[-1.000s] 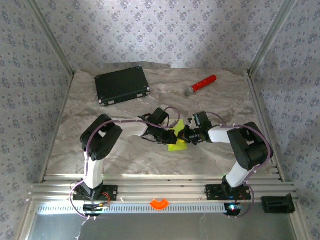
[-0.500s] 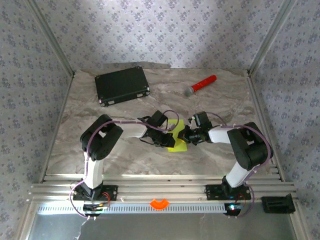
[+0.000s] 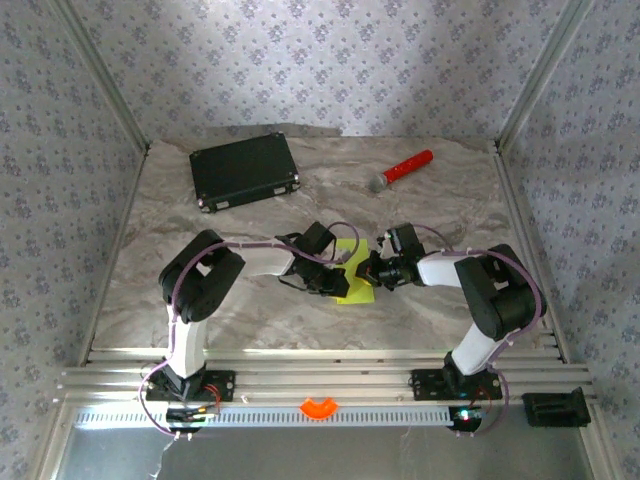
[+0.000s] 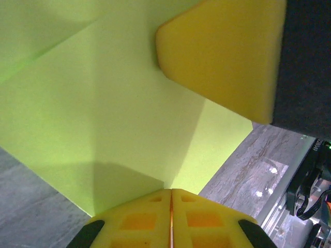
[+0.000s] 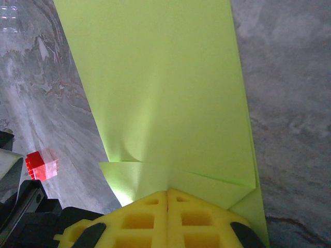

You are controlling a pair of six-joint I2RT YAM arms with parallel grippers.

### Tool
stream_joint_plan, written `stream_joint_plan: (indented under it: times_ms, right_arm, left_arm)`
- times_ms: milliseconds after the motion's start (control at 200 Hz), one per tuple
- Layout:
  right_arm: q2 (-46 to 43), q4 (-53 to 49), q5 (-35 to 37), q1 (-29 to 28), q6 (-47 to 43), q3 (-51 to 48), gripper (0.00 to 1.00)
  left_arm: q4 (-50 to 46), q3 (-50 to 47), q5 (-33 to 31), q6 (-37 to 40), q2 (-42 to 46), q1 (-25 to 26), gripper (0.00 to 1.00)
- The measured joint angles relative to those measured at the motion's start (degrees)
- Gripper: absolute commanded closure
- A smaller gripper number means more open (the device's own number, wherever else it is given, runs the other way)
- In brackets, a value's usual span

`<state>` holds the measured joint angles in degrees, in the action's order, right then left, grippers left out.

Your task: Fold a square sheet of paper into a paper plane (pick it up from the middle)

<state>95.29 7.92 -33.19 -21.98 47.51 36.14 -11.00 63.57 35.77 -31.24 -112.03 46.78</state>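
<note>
On the rail at the near edge sits a small orange piece (image 3: 318, 407), between the two arm bases. Beyond it, at the middle of the table (image 3: 150, 290), the sheet of paper (image 3: 357, 287) lies partly folded into a narrow strip, with its long axis running near to far. Both arms reach inward to it, so neither is nearer.

The left gripper (image 3: 338, 276) meets the strip from the left. In its wrist view its fingers (image 4: 150, 219) are closed, and a corner of the paper (image 4: 103, 124) looks pinched in the seam between them. The right gripper (image 3: 371, 270) comes from the right, also fully closed. Its tips (image 5: 139, 219) sit on one end of the strip (image 5: 165, 88), where small flaps are folded, but I cannot tell if it pinches or only presses.

At the far left is a black case (image 3: 245, 170), and at the far right a red-handled microphone (image 3: 403, 168). Both are well apart from the paper.

Any coming crease would probably run along the strip, between the two grippers.
</note>
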Motion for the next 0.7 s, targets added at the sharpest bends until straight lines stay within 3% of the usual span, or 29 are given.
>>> stream_joint_plan:
  times_ms: [700]
  right_arm:
    - [-0.5,-0.33,-0.72,0.15,0.0,-0.66,1.0]
  left_arm:
    - [-2.12,-5.6,-3.56,2.93,5.25,0.74,0.9]
